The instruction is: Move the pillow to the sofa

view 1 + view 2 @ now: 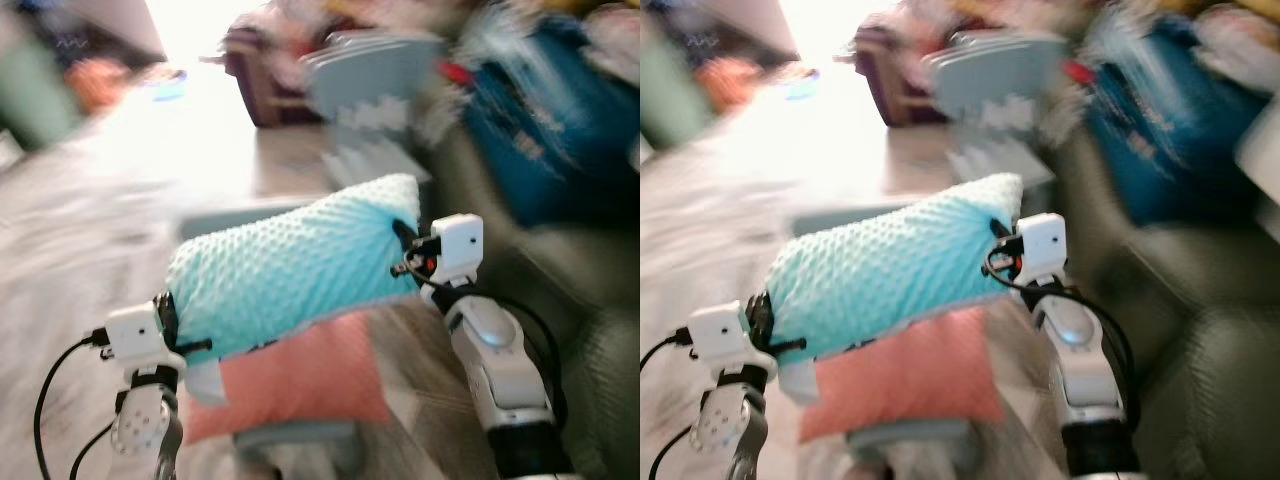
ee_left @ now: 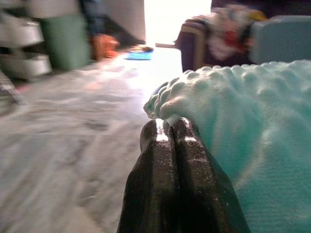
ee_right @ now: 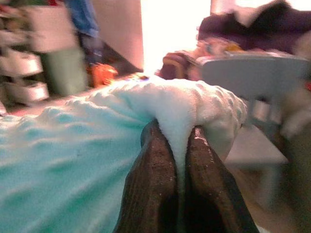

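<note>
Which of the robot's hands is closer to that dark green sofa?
Right. The right hand grips the turquoise pillow beside the sofa; the left hand holds the far end.

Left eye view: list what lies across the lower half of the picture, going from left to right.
left gripper at the pillow's left end → turquoise pillow, held up between both arms → right gripper pinching the pillow's right end → dark sofa. The pink pillow lies under the turquoise one, so it overlaps it in the order.
</note>
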`<state>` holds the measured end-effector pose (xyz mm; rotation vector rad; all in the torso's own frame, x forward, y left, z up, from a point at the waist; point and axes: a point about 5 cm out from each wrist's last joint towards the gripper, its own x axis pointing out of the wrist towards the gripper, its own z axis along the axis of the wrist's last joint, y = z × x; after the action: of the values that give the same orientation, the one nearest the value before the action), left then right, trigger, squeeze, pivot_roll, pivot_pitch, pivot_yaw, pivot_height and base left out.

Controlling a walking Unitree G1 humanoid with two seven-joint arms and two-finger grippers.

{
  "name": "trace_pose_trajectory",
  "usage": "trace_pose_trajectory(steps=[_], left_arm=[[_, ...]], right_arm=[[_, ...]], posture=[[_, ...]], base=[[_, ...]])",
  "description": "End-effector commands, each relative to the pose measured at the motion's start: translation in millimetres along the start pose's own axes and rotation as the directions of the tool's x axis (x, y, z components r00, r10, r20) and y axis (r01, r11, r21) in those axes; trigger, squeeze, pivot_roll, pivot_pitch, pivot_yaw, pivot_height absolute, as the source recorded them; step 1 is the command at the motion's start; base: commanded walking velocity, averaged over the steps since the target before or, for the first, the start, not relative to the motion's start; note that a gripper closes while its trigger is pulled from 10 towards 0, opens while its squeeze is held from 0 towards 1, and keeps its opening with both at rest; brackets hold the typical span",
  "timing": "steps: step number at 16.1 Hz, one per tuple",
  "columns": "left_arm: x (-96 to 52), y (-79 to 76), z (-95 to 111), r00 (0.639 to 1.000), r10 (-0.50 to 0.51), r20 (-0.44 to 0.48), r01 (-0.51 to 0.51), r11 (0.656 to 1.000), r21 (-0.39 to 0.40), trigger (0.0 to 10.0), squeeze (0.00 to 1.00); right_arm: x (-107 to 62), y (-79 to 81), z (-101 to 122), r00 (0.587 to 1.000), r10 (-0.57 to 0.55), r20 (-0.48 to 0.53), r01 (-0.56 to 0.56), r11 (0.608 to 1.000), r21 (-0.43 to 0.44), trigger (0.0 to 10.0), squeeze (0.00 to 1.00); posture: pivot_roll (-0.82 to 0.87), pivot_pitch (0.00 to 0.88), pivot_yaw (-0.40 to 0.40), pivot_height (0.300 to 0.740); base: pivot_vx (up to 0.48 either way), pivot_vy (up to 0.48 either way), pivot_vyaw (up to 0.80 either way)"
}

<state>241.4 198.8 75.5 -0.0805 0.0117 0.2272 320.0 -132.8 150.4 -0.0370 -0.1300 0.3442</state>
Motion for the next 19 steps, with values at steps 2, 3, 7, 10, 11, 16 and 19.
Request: trace_pose_trajectory(steps=[2,3,7,10,11,16,19], left_arm=[[-0.5,2.7,-0.5,1.0,0.004,-0.007,-0.004,1.0,0.009,0.0,0.0],[-1.1,2.2,-1.2,1.0,0.005,-0.01,-0.004,1.0,0.009,0.0,0.0],[-1.6,2.7,-1.8,1.0,0.005,-0.015,-0.005,1.0,0.016,0.0,0.0],[-1.5,1.2,-2.8,0.999,-0.012,-0.031,0.014,0.998,0.054,10.0,0.0],[-1.7,0.2,-2.8,0.999,-0.017,-0.035,0.019,0.998,0.06,10.0,0.0],[0.2,3.0,0.9,0.999,0.015,-0.044,-0.011,0.996,0.088,10.0,0.0],[1.4,4.2,1.6,0.998,0.047,-0.048,-0.041,0.993,0.115,10.0,0.0]], right_arm=[[1.5,0.2,2.7,1.0,-0.001,0.017,0.001,1.0,0.004,0.0,0.0],[1.6,0.3,2.8,1.0,-0.001,0.017,0.001,1.0,0.004,0.0,0.0],[2.7,1.3,2.7,1.0,-0.001,0.018,0.001,1.0,0.009,0.0,0.0],[2.4,1.0,2.0,1.0,-0.001,0.018,0.001,1.0,0.012,0.0,0.0],[2.5,0.8,1.8,1.0,-0.001,0.017,0.001,1.0,0.013,0.0,0.0],[0.6,3.2,-1.8,1.0,0.005,-0.002,-0.005,1.0,0.021,4.7,0.0],[0.8,3.9,-4.0,1.0,0.011,-0.017,-0.011,1.0,0.016,10.0,0.0]], posture=[[-0.22,0.0,0.07,0.74],[-0.22,0.0,0.071,0.74],[-0.21,0.0,0.072,0.74],[-0.21,0.0,0.072,0.74],[-0.21,0.0,0.074,0.74],[-0.21,0.0,0.074,0.74],[-0.2,0.0,0.074,0.74]], base=[[0.0,0.0,0.0],[0.0,0.0,0.0],[0.0,0.0,0.0],[0.0,0.0,0.0],[0.0,0.0,0.0],[0.0,0.0,0.0],[0.0,0.0,0.0]])
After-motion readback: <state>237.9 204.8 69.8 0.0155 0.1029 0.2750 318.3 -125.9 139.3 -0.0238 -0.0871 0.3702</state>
